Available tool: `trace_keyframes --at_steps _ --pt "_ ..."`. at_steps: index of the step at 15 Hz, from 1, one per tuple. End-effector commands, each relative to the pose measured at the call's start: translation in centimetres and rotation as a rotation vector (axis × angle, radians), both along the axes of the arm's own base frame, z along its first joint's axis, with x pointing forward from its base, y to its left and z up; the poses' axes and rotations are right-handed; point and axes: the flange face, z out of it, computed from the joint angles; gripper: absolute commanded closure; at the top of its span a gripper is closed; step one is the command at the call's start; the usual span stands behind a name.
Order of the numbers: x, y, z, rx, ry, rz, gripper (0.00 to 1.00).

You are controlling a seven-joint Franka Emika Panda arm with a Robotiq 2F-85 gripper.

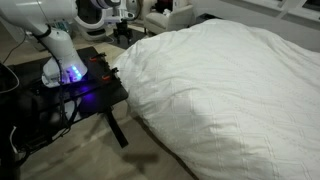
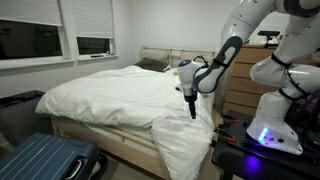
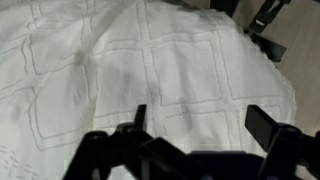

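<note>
A white quilted duvet (image 1: 220, 80) (image 2: 120, 95) covers the bed and hangs over its near corner. My gripper (image 2: 191, 112) hangs just above the duvet's edge by that corner, pointing down. In the wrist view the gripper (image 3: 200, 122) is open, with its two dark fingers (image 3: 139, 117) wide apart over the stitched squares of the duvet (image 3: 120, 70). Nothing is between the fingers. I cannot tell whether the tips touch the fabric.
My base glows blue (image 1: 70, 72) (image 2: 265, 135) on a black stand (image 1: 95, 95) beside the bed. A blue suitcase (image 2: 50, 158) lies on the floor at the bed's foot. A wooden dresser (image 2: 245, 85) stands behind the arm, a window (image 2: 40, 35) on the far wall.
</note>
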Motion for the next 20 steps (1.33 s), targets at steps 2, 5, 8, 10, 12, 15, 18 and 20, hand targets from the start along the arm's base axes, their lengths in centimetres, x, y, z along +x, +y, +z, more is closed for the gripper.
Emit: trace_keyframes --at_steps 2,5,8,10,12,15,18,20 --pt "1.7 0.5 -0.3 0.041 -0.122 -0.036 0.00" --pt "2.6 0.5 0.0 0.081 -0.199 -0.060 0.00" --pt "3.3 0.6 0.0 0.108 -0.230 -0.075 0.00" --pt "3.8 0.9 -0.2 0.123 -0.249 -0.081 0.00" --pt "4.5 1.1 -0.7 0.137 -0.261 -0.083 0.00" --pt "5.5 1.5 -1.9 0.144 -0.283 -0.084 0.00" --pt "6.9 1.4 -3.8 0.143 -0.299 -0.086 0.00" --pt "7.9 1.1 -5.3 0.140 -0.305 -0.088 0.00"
